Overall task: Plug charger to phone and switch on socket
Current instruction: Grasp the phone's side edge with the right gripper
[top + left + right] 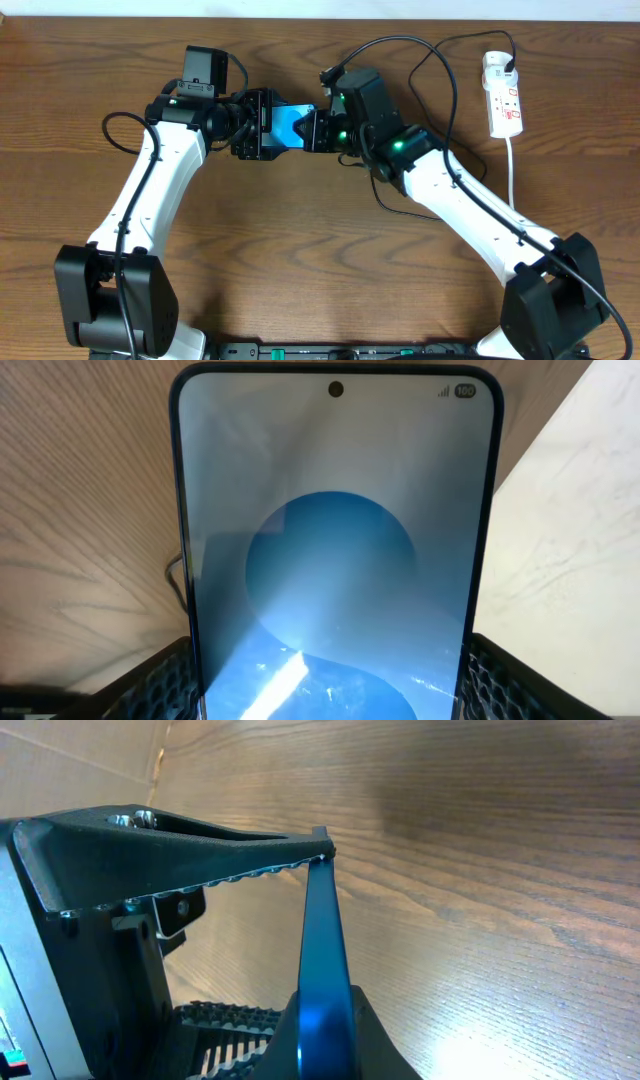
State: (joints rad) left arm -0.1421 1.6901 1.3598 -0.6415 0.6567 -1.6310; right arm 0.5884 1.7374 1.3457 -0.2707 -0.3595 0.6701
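Observation:
The phone (290,125), black-framed with a bright blue screen, is held off the table between both grippers. My left gripper (262,125) is shut on its long sides; the screen fills the left wrist view (335,560), fingers (335,680) at both edges. My right gripper (318,130) is shut on the phone's other end; the right wrist view shows the phone edge-on (322,950) between its jaws (325,1030). The charger's black cable (430,50) loops from its plug (497,62) in the white socket (503,100) at the far right. Its connector tip is hidden.
The socket's thick white cord (512,170) runs toward the front beside the right arm. A thin dark cable (175,575) lies on the wood right of the phone. Another black loop (385,200) hangs under the right arm. The wooden table (300,260) extends to the front.

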